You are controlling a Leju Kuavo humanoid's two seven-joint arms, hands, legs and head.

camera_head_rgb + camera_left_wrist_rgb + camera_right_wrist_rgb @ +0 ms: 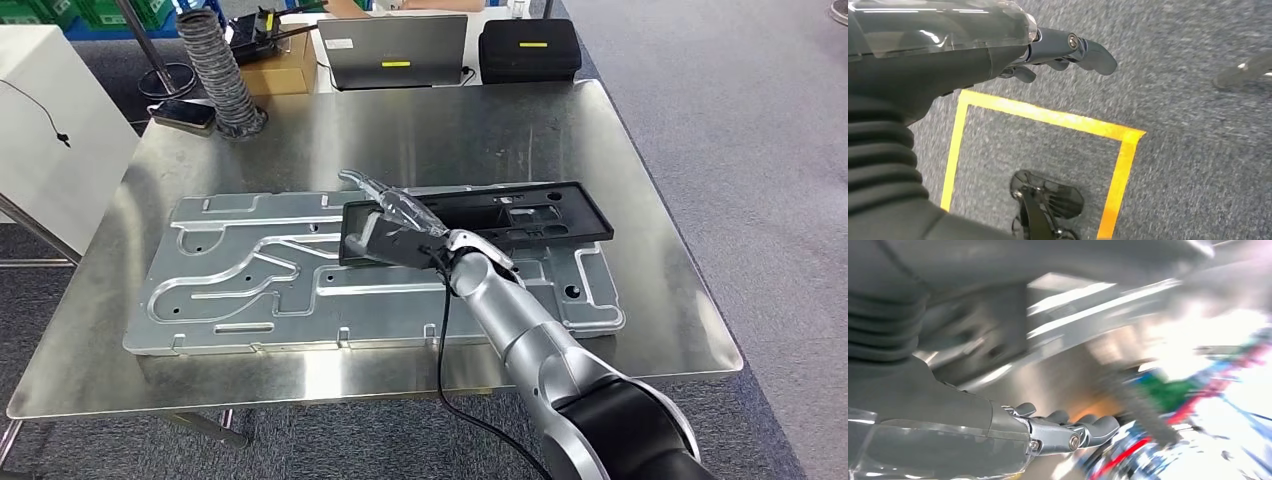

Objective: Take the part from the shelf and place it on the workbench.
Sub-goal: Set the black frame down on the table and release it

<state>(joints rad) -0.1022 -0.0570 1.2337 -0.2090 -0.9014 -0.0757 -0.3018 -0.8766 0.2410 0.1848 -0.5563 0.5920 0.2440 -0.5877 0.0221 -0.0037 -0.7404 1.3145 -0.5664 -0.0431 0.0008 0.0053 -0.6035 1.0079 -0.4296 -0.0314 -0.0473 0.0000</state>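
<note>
The part is a long black plastic frame [520, 215] lying across the back right of a large stamped silver plate [250, 270] on the steel workbench [400, 130]. My right hand [400, 222] is over the frame's left end, fingers stretched past its far corner. In the blurred right wrist view the right hand's fingers [1068, 432] are nearly straight, with a gap of bare steel between them and the dark frame [993, 340]. My left hand [1058, 52] hangs over grey carpet, fingers loosely extended and holding nothing.
At the bench's back edge stand a laptop [397, 50], a black case [528, 48], a cardboard box [280, 65], a ribbed hose [215, 65] and a phone [183, 112]. A white cabinet [50, 130] stands to the left. Yellow tape [1048, 117] marks the floor.
</note>
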